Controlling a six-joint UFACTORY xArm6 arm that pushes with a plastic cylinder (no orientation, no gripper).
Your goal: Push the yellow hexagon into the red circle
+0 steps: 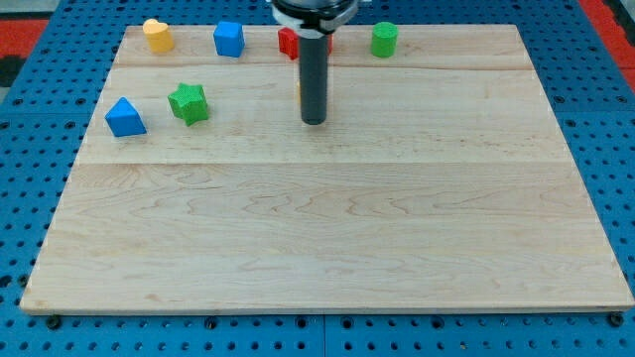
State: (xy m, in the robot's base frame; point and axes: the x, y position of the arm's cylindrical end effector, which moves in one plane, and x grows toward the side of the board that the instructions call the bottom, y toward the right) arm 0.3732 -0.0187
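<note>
My tip (pixel 314 121) rests on the board (pixel 347 248) a little above its middle. No pincer shows, only the plain dark rod, so I cannot tell any open or closed state. The yellow hexagon (pixel 301 92) is nearly all hidden behind the rod: just 1 thin yellow sliver peeks out at the rod's left edge, too little to confirm its shape. The red circle (pixel 287 44) sits near the view's top, also partly covered by the rod. To push well, I judge the tip should stay on the hexagon's lower side and drive straight toward the view's top, correcting early if the block slips sideways. The board is pale, smooth planked wood. The blocks look like matte plastic: a yellow heart (pixel 157 35), blue cube (pixel 228 40), green cylinder (pixel 384 40), green star (pixel 188 102) and blue triangle (pixel 125 117).
</note>
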